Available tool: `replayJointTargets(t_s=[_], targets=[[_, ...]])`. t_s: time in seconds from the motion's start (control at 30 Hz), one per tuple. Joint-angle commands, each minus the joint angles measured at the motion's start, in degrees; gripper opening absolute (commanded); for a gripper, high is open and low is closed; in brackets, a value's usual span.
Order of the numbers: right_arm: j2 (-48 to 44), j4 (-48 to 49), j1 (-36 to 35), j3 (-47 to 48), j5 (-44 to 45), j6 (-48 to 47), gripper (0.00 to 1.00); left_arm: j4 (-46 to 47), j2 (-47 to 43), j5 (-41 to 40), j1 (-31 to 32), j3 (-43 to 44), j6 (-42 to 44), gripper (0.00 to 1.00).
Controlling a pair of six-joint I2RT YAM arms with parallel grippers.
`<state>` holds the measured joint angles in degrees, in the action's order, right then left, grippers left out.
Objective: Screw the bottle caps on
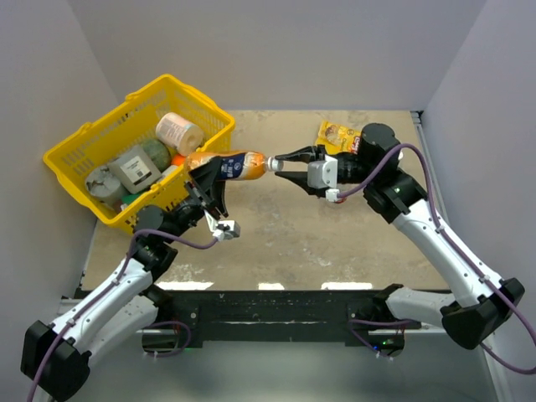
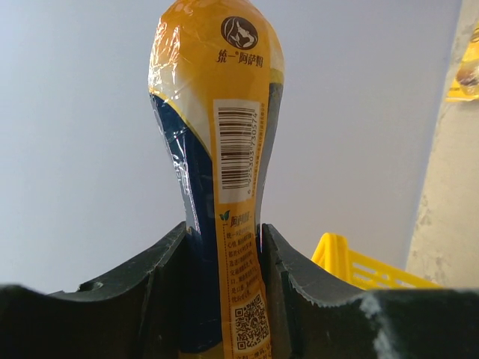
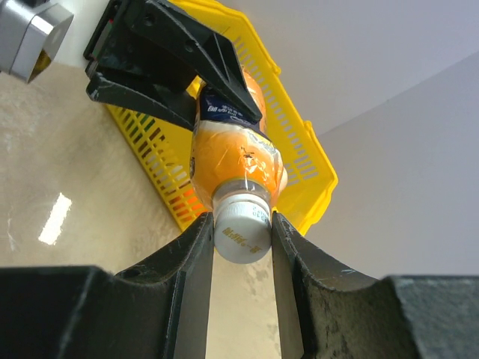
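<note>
An orange bottle (image 1: 237, 164) with an orange and blue label is held level above the table between both arms. My left gripper (image 1: 211, 186) is shut on the bottle's body, seen close in the left wrist view (image 2: 224, 149). My right gripper (image 1: 278, 162) is shut on a white cap (image 3: 241, 228) that sits on the bottle's neck; both fingers (image 3: 193, 262) press the cap's sides. The bottle (image 3: 232, 149) and the left gripper (image 3: 161, 63) show beyond it. The red cap and the other white cap are out of view.
A yellow basket (image 1: 92, 134) at the back left holds a pale roll (image 1: 178, 132), a can (image 1: 102, 184) and other packs, right behind the left gripper. A yellow snack bag (image 1: 337, 134) lies at the back beside the right arm. Grey walls enclose the table.
</note>
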<state>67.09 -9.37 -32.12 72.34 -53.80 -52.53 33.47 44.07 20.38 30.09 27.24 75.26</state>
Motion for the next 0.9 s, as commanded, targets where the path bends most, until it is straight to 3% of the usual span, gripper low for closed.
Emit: replayJointTargets(t_s=[0.0, 0.2, 0.3, 0.33, 0.6, 0.7, 0.87], targets=[[0.6, 4.0, -0.4, 4.7, -2.0, 6.3, 0.00, 11.8, 0.5, 0.0, -0.4, -1.0, 2.1, 0.00], [1.8, 7.3, -0.4, 4.9, 0.4, 13.8, 0.00, 12.3, 0.7, -0.2, -0.6, -0.9, 2.3, 0.00], [3.9, 12.1, 0.6, 6.3, 2.1, 23.9, 0.00, 13.8, 1.6, -0.4, -0.6, -0.7, 1.6, 0.00], [4.7, 13.0, 1.3, 8.0, 1.3, 30.5, 0.00, 14.9, 1.9, -0.5, -0.6, -0.7, 1.6, 0.00], [13.0, 13.5, 3.8, 15.7, -2.1, 49.2, 0.00, 18.6, 4.0, -1.8, -1.4, -0.9, 3.1, 0.00], [16.3, 14.8, 5.1, 18.5, -5.3, 60.9, 0.00, 18.9, 3.9, -1.6, -2.0, -1.2, 3.4, 0.00], [21.1, 13.9, 5.6, 23.8, -11.8, 67.7, 0.00, 18.6, 4.4, -1.6, -2.5, -0.7, 4.7, 0.00]])
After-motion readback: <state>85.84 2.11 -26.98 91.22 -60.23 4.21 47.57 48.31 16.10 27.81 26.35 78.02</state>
